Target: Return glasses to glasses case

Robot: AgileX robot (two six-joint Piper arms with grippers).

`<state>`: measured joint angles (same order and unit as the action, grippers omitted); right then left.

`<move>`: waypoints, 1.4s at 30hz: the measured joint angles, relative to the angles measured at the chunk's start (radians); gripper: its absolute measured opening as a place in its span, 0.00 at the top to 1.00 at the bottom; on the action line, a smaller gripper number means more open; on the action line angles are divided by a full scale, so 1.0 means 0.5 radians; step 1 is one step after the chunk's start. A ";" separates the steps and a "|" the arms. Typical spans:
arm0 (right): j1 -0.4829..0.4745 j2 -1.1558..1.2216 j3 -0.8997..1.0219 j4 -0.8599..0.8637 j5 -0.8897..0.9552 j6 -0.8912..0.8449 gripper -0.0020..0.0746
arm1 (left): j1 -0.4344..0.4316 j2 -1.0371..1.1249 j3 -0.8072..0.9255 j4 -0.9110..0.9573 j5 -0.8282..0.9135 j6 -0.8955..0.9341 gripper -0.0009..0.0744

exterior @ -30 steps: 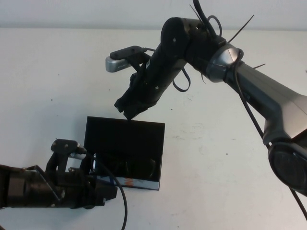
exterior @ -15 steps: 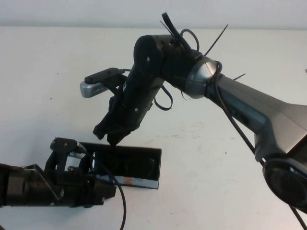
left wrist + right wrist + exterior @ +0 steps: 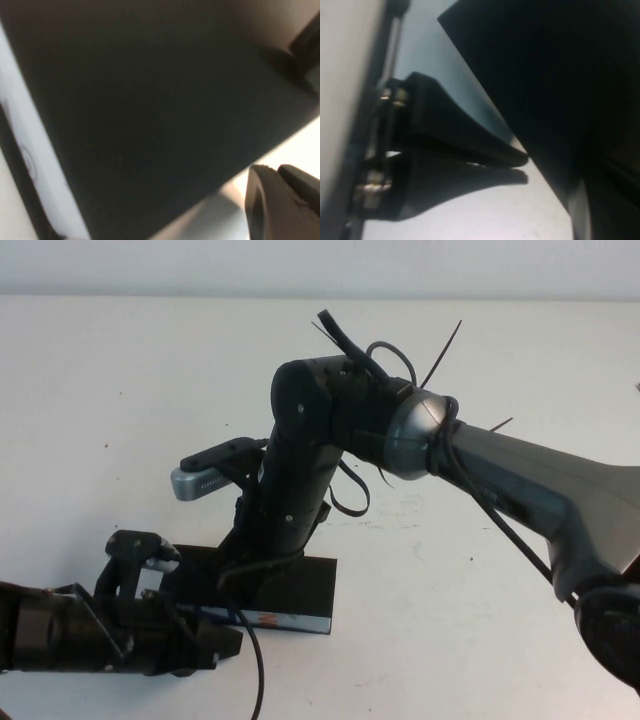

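A white desk (image 3: 470, 570) seen from above, with two black robot arms meeting over a glasses case (image 3: 305, 590) near the front left. The case is a flat black box with a blue, white and orange strip along its front edge, and its lid now lies nearly flat over the box. The glasses are not visible in any view; judging by the lowered lid, they are probably inside.

The right claw (image 3: 245, 565) reaches down from the right arm and sits on or just above the lid's top surface, near its left half. In the right wrist view its fingers (image 3: 470, 150) look drawn together into a narrow wedge beside the dark lid, gripping nothing.

The left claw (image 3: 215, 640) lies low at the front left of the desk, right against the case's front left corner, seemingly steadying it. Whether its fingers are apart or together cannot be told; the left wrist view shows mostly the dark lid, with a finger tip at the lower right.

The step in hand appears to be pressing the lid fully closed. To do it well, push straight down near the lid's front edge, gently, while the left arm holds the box from sliding, and stop once the lid seats evenly
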<state>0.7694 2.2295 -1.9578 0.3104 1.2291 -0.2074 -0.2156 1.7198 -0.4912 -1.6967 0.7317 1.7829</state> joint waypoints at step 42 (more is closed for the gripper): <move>0.001 -2.606 1.684 -0.499 -0.014 0.589 0.99 | -0.002 -3.263 0.447 0.725 -0.820 -1.042 0.99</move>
<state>0.7700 0.9263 -1.1160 0.0609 1.2222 0.0870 -0.2167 0.0885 -0.2676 -1.3342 0.3216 1.2618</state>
